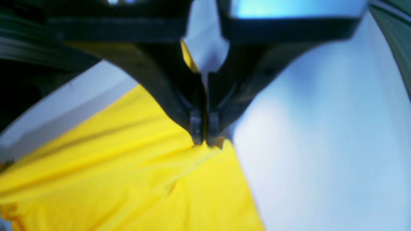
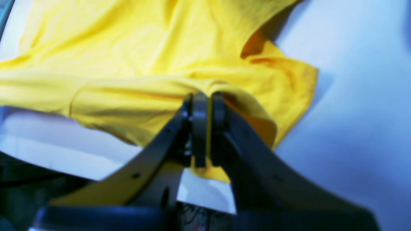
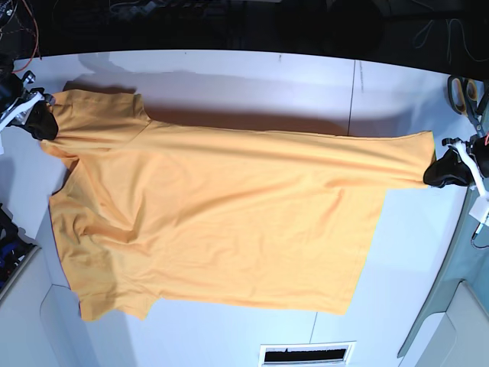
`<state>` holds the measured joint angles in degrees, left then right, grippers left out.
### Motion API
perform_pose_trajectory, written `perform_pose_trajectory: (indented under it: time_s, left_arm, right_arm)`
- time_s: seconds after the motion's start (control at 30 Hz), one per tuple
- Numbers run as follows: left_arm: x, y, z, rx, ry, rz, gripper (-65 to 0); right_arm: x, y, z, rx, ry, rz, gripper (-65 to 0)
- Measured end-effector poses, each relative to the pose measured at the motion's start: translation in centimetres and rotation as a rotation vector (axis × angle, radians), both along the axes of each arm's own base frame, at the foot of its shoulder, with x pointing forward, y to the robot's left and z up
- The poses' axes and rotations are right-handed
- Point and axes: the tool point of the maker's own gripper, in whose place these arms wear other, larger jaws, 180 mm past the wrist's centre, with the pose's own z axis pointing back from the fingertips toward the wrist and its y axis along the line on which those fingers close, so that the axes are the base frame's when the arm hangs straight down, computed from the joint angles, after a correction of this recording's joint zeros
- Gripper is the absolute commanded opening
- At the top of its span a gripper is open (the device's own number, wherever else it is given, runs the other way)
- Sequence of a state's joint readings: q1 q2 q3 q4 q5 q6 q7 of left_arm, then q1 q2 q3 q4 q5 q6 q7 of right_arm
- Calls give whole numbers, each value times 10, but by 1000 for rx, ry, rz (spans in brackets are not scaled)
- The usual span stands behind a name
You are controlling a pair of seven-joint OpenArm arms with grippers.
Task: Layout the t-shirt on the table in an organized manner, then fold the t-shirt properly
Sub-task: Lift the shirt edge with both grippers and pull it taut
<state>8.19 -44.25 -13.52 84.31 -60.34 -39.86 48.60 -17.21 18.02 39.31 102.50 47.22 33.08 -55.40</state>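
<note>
The orange-yellow t-shirt (image 3: pixel 214 214) is stretched across the white table (image 3: pixel 252 73), pulled taut along its far edge, with its near part lying on the top. My left gripper (image 3: pixel 430 173), at the base view's right, is shut on the shirt's hem corner; in the left wrist view the gripper (image 1: pixel 204 139) pinches the yellow cloth (image 1: pixel 135 173). My right gripper (image 3: pixel 47 126), at the base view's left, is shut on the shoulder end by a sleeve; in the right wrist view the gripper (image 2: pixel 205 106) clamps a fold of the shirt (image 2: pixel 135 57).
A dark seam line (image 3: pixel 352 95) crosses the table at right. A vent slot (image 3: pixel 307 354) sits at the near edge. Cables and dark gear line the far edge. A grey-green surface (image 3: pixel 447 321) lies beyond the table's right edge.
</note>
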Motion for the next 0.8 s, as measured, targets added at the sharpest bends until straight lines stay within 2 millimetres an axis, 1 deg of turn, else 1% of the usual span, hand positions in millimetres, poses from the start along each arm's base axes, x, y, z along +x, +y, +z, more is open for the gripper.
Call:
perform_pose_trajectory:
  time_s: [0.1, 0.17, 0.2, 0.23, 0.3, 0.37, 0.4, 0.47, 0.57, 0.67, 0.8]
  left_arm:
    - [1, -7, 22, 34, -49, -64, -650]
    - [-3, -13, 29, 46, -62, -95, -650]
    - [-6, -15, 32, 46, -61, -106, -650]
    - [-9, -15, 35, 46, -57, -112, -650]
    - [-8, -12, 49, 30, -78, -103, -650]
    - [-6, -9, 65, -3, -117, -85, -650]
    - [-7, -6, 69, -5, -125, -74, -650]
    - [-10, 3, 72, 1, -131, -50, -650]
    - [-17, 10, 70, 11, -121, -34, -650]
    - [-21, 9, 66, 5, -108, -30, -650]
    - [-24, 4, 57, -23, -112, -8, -650]
  right_arm:
    - [-22, -12, 18, -52, -17, -22, -650]
    - [-35, -17, 31, -99, -25, -34, -650]
    - [-39, -18, 39, -125, -40, -33, -650]
    - [-41, -19, 48, -150, -56, -29, -650]
    - [-46, -21, 64, -192, -82, -22, -650]
    - [-57, -24, 71, -217, -81, -23, -650]
    - [-63, -28, 71, -227, -67, -28, -650]
    - [-69, -31, 74, -237, -60, -37, -650]
    - [-66, -34, 82, -243, -88, -44, -650]
    - [-65, -34, 82, -245, -91, -45, -650]
    - [-55, -36, 88, -251, -133, -57, -650]
